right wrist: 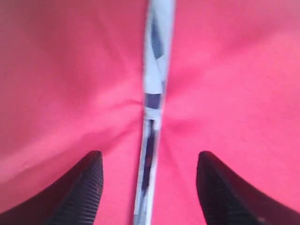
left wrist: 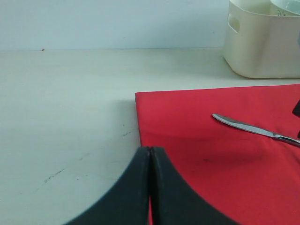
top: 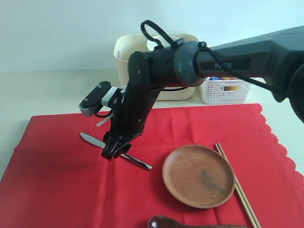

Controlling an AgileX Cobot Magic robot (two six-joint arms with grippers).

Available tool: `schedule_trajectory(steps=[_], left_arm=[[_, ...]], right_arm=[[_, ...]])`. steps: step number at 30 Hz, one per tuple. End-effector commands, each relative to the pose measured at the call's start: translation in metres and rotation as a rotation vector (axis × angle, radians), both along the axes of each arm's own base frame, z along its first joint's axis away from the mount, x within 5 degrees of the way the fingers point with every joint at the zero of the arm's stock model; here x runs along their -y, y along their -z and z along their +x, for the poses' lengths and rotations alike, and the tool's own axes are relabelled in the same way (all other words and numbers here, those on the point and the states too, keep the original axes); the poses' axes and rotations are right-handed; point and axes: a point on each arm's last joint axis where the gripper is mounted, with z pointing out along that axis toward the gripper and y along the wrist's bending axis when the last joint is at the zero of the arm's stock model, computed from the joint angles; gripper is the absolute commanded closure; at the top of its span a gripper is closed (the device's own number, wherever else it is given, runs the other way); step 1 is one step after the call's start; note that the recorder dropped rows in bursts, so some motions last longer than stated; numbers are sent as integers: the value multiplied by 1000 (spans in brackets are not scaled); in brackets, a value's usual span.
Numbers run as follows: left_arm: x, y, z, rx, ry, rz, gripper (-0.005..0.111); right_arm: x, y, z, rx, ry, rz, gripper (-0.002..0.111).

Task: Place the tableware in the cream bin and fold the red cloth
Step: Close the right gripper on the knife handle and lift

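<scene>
Left gripper [left wrist: 149, 152] is pressed shut and empty well above the table, short of the red cloth [left wrist: 211, 178]. Right gripper [top: 113, 151] straddles the metal knife [top: 90, 138], jaws wide, not touching it. Cream bin [top: 124, 61] lies at one o'clock from the knife, round brown plate [top: 198, 175] at four. Lettering on the arm [top: 247, 52] reads "P…ER", its middle hidden by a cable.

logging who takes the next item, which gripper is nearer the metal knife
Right. The right gripper straddles the metal knife, open jaws either side of it. The left gripper, shut, hangs well above the table, apart from the blade.
</scene>
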Motion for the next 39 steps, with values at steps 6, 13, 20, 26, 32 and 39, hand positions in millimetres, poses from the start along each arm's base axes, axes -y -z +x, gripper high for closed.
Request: schedule_trajectory(steps=[6, 13, 20, 26, 32, 39], left_arm=[[0, 0, 0, 13, 6, -7, 107], [0, 0, 0, 13, 6, -7, 107], [0, 0, 0, 13, 6, -7, 107], [0, 0, 0, 13, 6, -7, 107], [0, 0, 0, 13, 6, -7, 107], [0, 0, 0, 13, 6, -7, 107]], right_arm=[[-18, 23, -7, 87, -96, -56, 52], [-20, 19, -5, 70, -33, -42, 54], [-23, 12, -9, -25, -26, -52, 55], [-12, 12, 1, -48, 13, -33, 55], [1, 9, 8, -170, -3, 59, 55], [4, 30, 18, -96, 21, -2, 55]])
